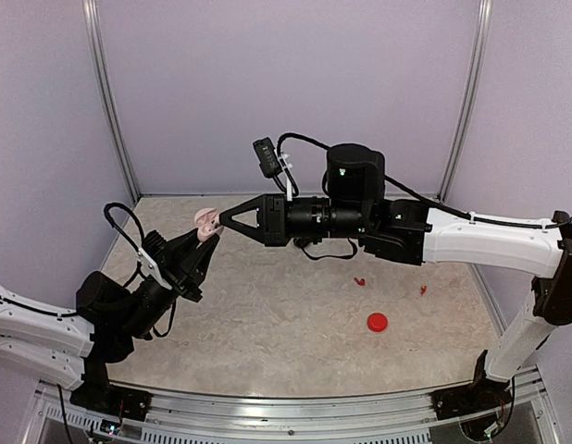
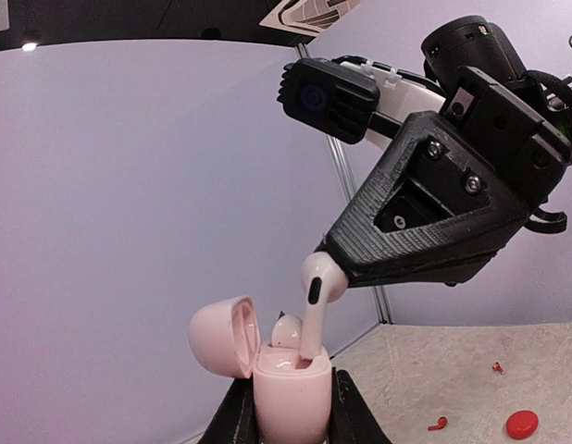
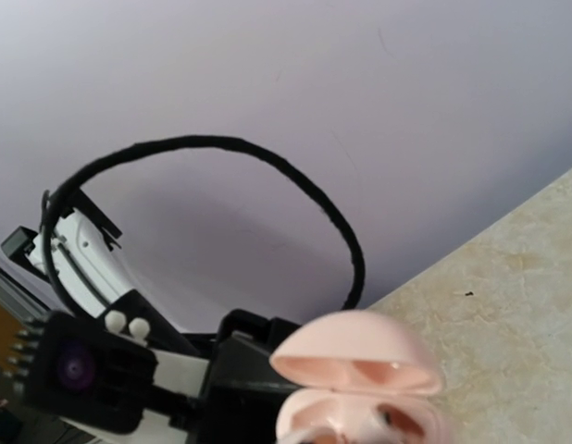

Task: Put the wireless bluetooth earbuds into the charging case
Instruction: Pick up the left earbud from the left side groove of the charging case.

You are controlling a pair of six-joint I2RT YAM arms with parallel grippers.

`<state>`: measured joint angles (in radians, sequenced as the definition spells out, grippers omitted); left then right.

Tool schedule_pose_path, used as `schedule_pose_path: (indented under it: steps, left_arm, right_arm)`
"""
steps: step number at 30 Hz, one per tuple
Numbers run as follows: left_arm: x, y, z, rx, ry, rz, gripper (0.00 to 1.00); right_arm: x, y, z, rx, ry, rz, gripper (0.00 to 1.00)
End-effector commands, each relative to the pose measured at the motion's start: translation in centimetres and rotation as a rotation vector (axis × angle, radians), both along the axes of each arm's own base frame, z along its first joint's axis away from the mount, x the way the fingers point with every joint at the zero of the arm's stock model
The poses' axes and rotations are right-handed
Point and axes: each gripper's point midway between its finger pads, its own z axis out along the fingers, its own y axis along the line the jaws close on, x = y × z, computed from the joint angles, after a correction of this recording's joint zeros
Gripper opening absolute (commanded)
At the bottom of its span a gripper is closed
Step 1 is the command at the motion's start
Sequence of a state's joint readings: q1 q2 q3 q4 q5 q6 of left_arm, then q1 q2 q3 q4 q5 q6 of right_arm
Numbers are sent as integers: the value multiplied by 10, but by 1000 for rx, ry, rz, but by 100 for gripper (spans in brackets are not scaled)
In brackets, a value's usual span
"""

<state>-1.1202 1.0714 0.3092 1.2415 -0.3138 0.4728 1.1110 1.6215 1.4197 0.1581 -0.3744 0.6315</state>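
My left gripper [image 1: 203,245] is shut on a pink charging case [image 1: 206,222], held upright in the air with its lid [image 2: 221,335] open. My right gripper [image 1: 223,220] is shut on a whitish-pink earbud [image 2: 316,301] by its head. The stem tip stands in the case's [image 2: 291,393] near slot. A second earbud [image 2: 286,331] sits in the other slot. In the right wrist view the open case [image 3: 360,393] fills the bottom edge; my own fingers are hidden there. Two small red earbuds [image 1: 359,280] [image 1: 423,290] lie on the table.
A red round case [image 1: 377,322] lies on the table at the right of centre; it also shows in the left wrist view [image 2: 522,424]. Purple walls close the back and sides. The right arm [image 1: 490,236] spans across the table's right half.
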Motion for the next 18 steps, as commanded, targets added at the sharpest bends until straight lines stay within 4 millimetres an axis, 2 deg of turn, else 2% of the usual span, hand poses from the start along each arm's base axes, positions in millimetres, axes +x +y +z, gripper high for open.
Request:
schedule_pose_path:
  steps: [1,18]
  left_arm:
    - [-8,4,9,-28,-37,-12,0]
    - [-20,4,12,-20,-78,-55,0]
  right_arm:
    - [-3,4,-10,-10,17,11,3]
    - [1,8,-30,-74,81,-5,7]
